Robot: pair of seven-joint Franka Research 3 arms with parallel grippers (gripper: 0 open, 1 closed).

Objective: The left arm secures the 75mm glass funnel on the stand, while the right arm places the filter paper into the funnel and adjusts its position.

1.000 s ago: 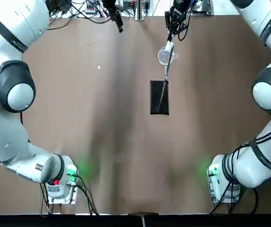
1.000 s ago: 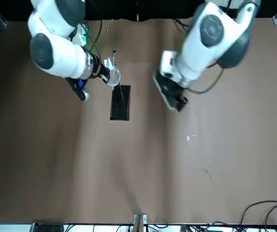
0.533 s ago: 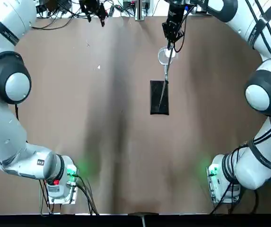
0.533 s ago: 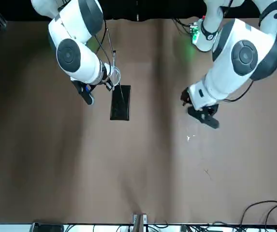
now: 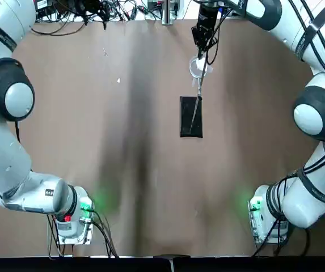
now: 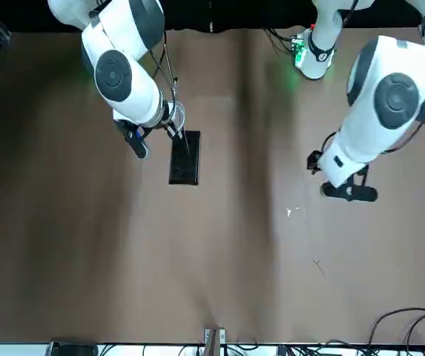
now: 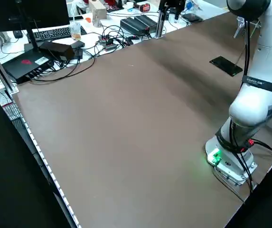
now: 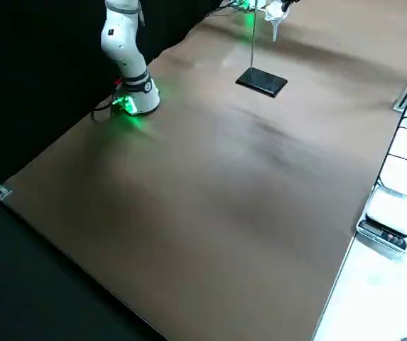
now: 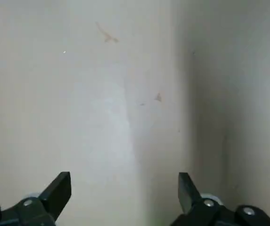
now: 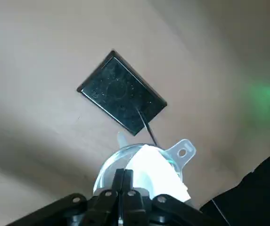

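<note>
Funnel appears seated; filter-paper step in hand, judging by the lie of things. In the top view the stand (image 5: 191, 126) has its base mid-worktop (image 5: 151, 226), the 75mm glass funnel (image 10: 107, 170) just off it toward 12 o'clock, raised on the rod side. Filter paper (image 10: 156, 174) sits at the funnel mouth, partly inside, one edge reaching the rim. Right gripper (image 10: 123, 174) is over the mouth, fingers closed together against the paper; cannot tell whether a fold is pinched between them. Left gripper (image 9: 124, 177) is well apart, toward 4 o'clock of the base in the front view, fingers spread with nothing between. Next move, my judgement: ease the paper down and square it to the cone, light contact only, then lift clear without dragging it out. Risk: a sideways nudge could crease the paper or tip the funnel. Materials: base a flat, glossy black rectangle with specks; rod (image 8: 253, 42) thin, straight, metallic. Funnel clear, round-mouthed, pale glints, a rounded tab (image 10: 182, 152) with a hole. Paper matte, opaque white, straight-edged. Worktop smooth brown, softly shadowed.
</note>
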